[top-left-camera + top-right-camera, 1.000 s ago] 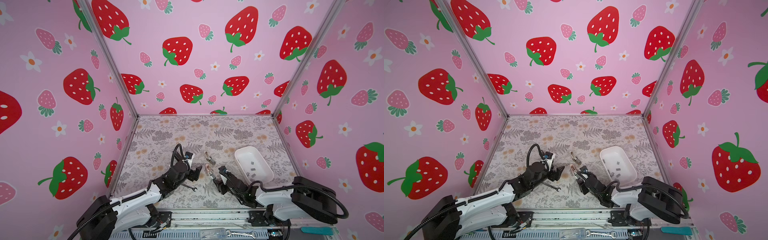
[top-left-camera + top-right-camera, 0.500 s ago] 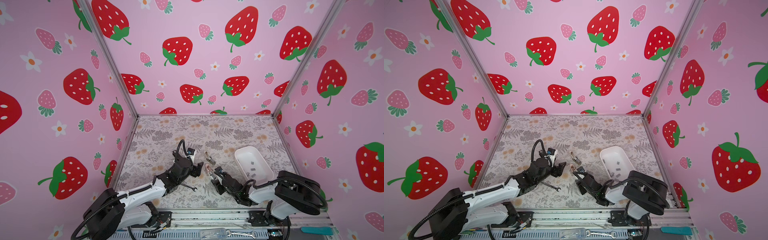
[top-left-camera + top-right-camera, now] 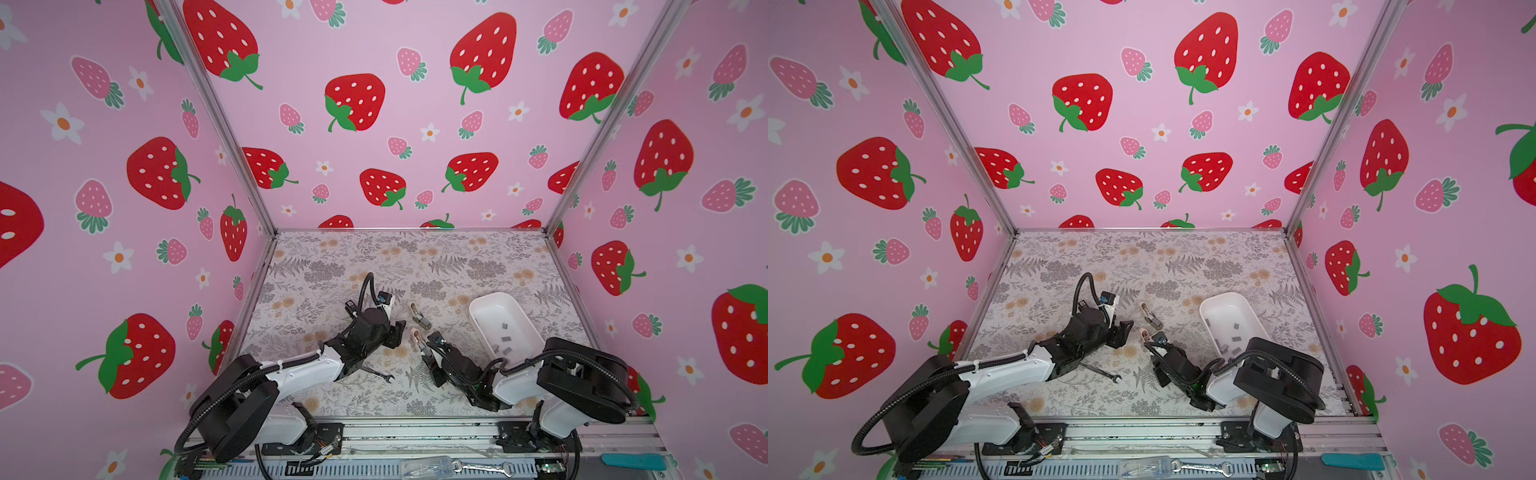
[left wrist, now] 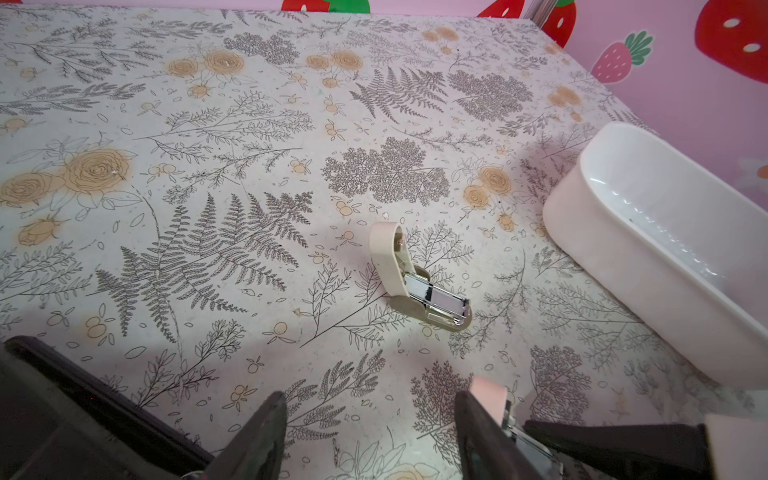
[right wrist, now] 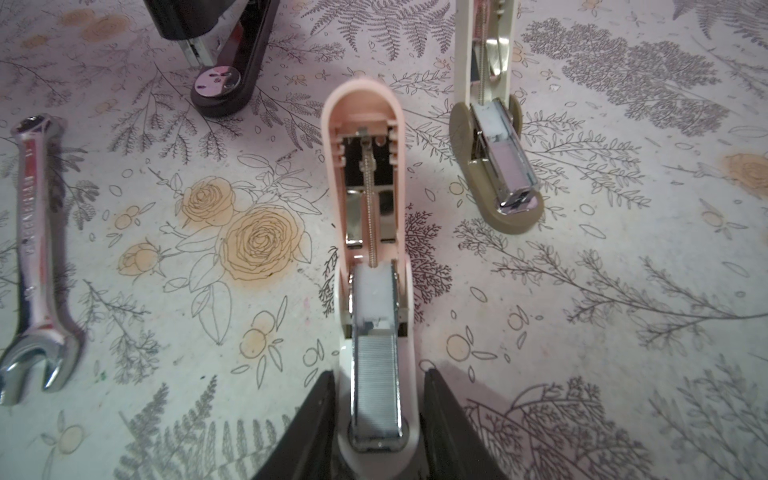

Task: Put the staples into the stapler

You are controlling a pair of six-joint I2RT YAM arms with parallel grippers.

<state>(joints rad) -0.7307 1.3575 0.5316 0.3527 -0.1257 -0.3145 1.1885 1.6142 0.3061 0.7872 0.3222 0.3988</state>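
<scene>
Eight entries, all on or over floral table (image 3: 353, 266) (image 3: 1142, 266).

1. white tray (image 3: 478, 328) (image 3: 1208, 328) (image 4: 623, 257): oblong, on right side of table, just beside right arm.

2. staples (image 3: 505, 326) (image 3: 1236, 327): several small grey strips, loose on tray floor, mostly toward its near end.

3. wrench (image 3: 376, 372) (image 3: 1102, 372) (image 5: 35, 249): chrome, flat on table near front, between the arms.

4. stapler (image 5: 224, 89): black, long, clear only in right wrist view. Base on table beyond wrench, silver anvil plate at its end, upper arm raised, silver metal showing between. Partly hidden by left arm in both top views, black end showing past it. No staples seen in it.

5. pink stapler (image 5: 365, 199) (image 3: 416, 336) (image 3: 1144, 333): small, lid flipped open, staple strip (image 5: 376, 374) lying in its metal channel.

6. right gripper (image 5: 380, 374): narrow, one black finger close on each side of pink stapler's base. Cannot tell whether pressing or just short of contact.

7. left gripper (image 4: 370, 415): fairly wide, only bare table between fingers, holding nothing. Low over table, just beside pink stapler, pink lid tip showing past one finger.

8. beige stapler (image 3: 419, 316) (image 3: 1151, 316) (image 4: 415, 282) (image 5: 494, 158): small, open, lid tilted back, just beyond pink stapler, untouched, between left gripper and tray.
</scene>
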